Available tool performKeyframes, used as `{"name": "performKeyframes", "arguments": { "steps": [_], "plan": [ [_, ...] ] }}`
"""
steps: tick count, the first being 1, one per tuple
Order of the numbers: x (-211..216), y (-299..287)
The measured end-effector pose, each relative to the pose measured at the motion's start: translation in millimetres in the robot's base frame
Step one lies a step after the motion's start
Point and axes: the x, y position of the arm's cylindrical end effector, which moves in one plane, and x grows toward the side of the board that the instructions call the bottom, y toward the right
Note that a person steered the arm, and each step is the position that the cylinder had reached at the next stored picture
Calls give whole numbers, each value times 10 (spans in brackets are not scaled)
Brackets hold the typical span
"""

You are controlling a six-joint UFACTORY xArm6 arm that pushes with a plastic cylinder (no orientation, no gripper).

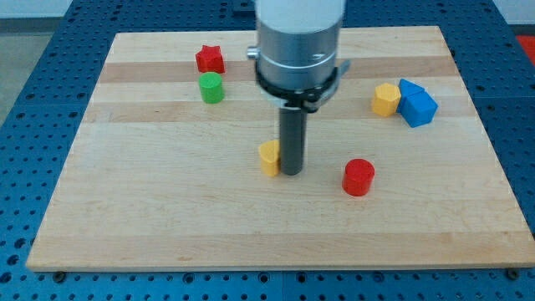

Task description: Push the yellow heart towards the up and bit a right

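Observation:
The yellow heart (268, 157) lies near the middle of the wooden board (167, 217), partly hidden behind my rod. My tip (292, 172) rests on the board right against the heart's right side, touching or nearly touching it. The arm's grey body hangs above, covering the board's top centre.
A red star (210, 59) and a green cylinder (211, 88) sit at the upper left. A yellow hexagonal block (385, 99) touches a blue block (416, 104) at the upper right. A red cylinder (359, 177) stands to the right of my tip.

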Motion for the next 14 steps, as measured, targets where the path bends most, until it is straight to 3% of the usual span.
{"name": "performKeyframes", "arguments": {
  "steps": [2, 4, 7, 11, 14],
  "plan": [
    [186, -554],
    [54, -809],
    [-74, -445],
    [-606, 312],
    [-971, 251]
  ]
}}
